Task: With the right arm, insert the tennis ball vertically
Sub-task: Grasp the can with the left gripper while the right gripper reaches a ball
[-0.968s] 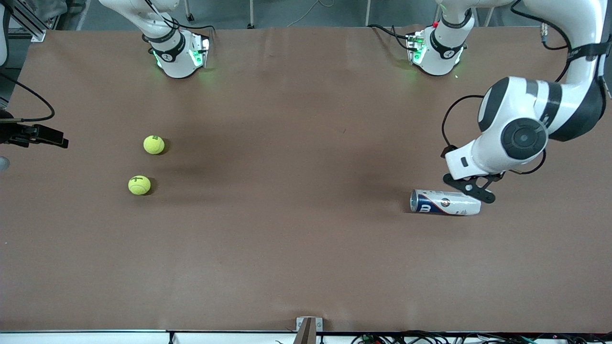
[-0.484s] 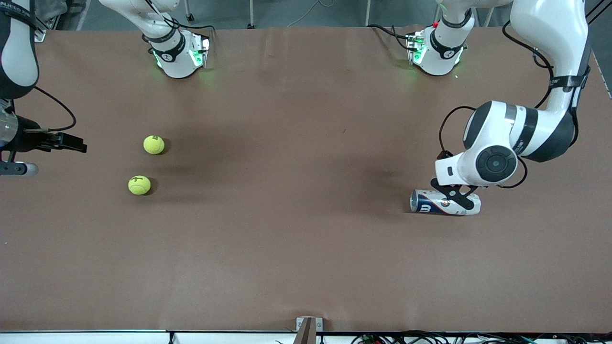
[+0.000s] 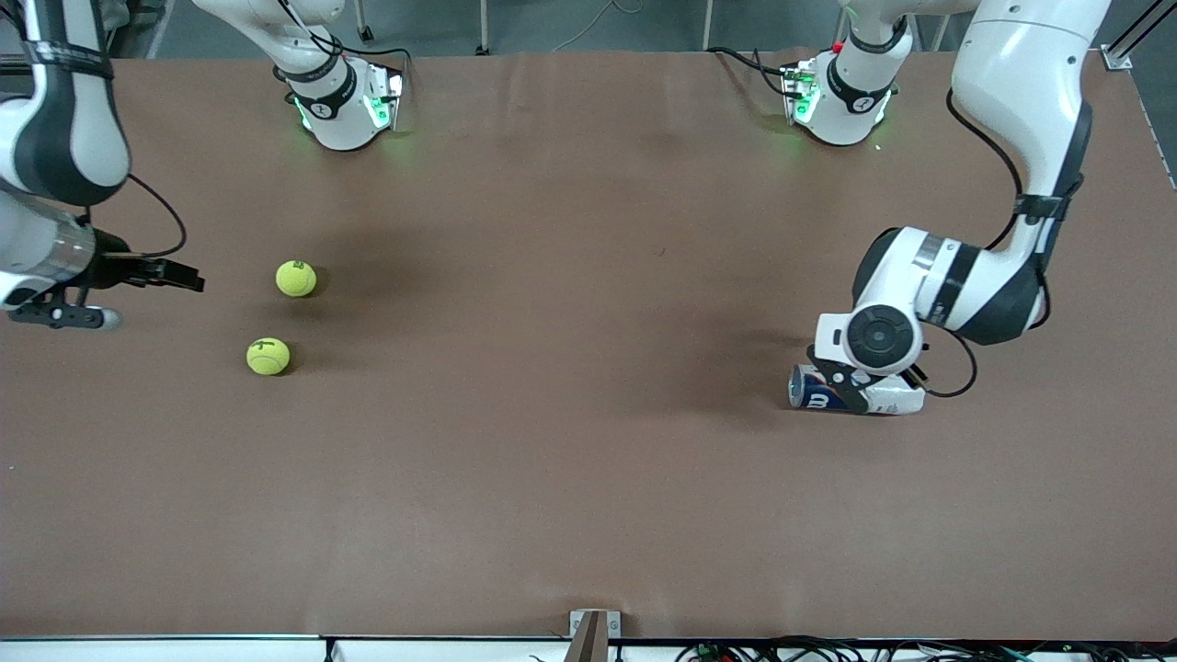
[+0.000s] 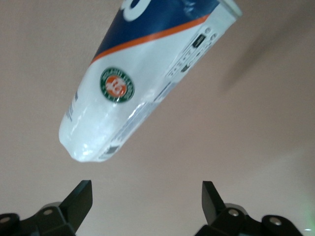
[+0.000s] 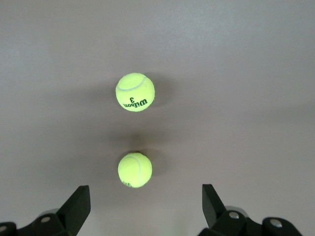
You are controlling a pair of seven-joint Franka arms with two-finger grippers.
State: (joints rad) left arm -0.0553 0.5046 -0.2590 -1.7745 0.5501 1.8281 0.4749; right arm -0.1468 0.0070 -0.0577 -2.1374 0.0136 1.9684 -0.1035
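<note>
Tennis balls point(image 5: 135, 92) before open right claw point(image 5: 146, 206)

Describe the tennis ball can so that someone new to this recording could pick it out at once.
On the brown table, look toward the left arm's end, where the left claw hangs open directly over it. The tennis ball can lies there on its side, a white and dark blue tube with an orange stripe. It is the only cylinder; the two tennis balls are round and yellow.

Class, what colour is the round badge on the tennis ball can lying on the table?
Green ring around an orange centre on the can; clearest in the left wrist view.
</note>
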